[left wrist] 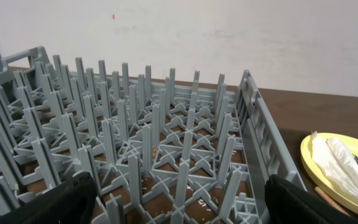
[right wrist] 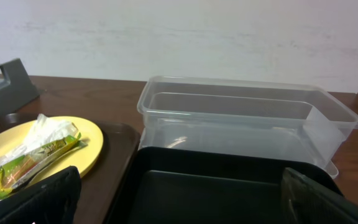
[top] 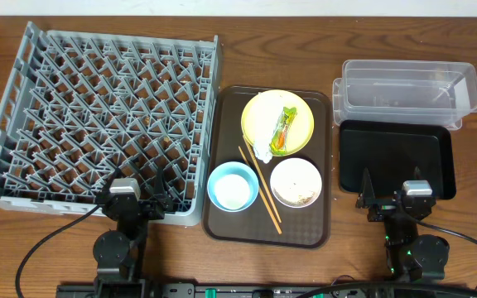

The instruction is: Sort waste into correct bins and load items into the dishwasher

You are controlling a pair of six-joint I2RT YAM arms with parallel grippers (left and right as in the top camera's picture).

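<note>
Overhead, both grippers sit at the near edge of the table (top: 346,33), each spread wide with nothing held. The left gripper (top: 137,203) hangs over the near rim of the rack (top: 98,108), and the right gripper (top: 390,199) over the near edge of the black tray (top: 396,153). Between the two lies a brown tray (top: 222,223) carrying the plate (top: 301,112), a blue bowl (top: 233,186), a white bowl (top: 296,182) and the chopsticks (top: 259,189), which run between the bowls. Only this view shows the bowls, the chopsticks and the brownish scraps (top: 305,197) in the white bowl.

The left wrist view has its fingers (left wrist: 67,199) in the bottom corners, with rack pegs ahead of and between them. Beyond the right finger it catches a slice of plate with the napkin (left wrist: 337,165) on it. The right wrist view shows the black tray between its fingers and the tub (right wrist: 241,118) just past it. Out beyond the left finger is the plate, where the wrapper (right wrist: 30,158) lies against the napkin.
</note>
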